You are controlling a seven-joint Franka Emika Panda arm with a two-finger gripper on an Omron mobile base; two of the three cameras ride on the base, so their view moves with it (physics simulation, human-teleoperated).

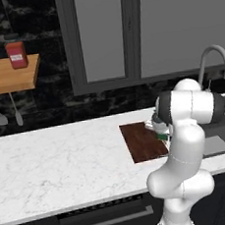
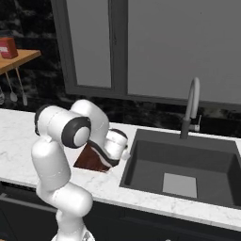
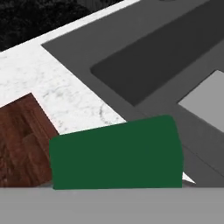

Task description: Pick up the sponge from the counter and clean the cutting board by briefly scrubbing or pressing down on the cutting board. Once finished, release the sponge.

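Note:
The sponge fills the lower hand view from very close, dark green top toward the camera, and hides my fingertips. It hangs over the right edge of the dark reddish-brown cutting board, where the white marble counter meets the sink. From the left base view my gripper points down at the board's right edge, and a sliver of green sponge shows under it. The gripper looks shut on the sponge. In the right base view the arm covers most of the board.
A dark sink with a curved faucet lies just right of the board. An orange-brown wooden shelf with a red box and hanging utensils is at the far left. Open counter stretches left of the board.

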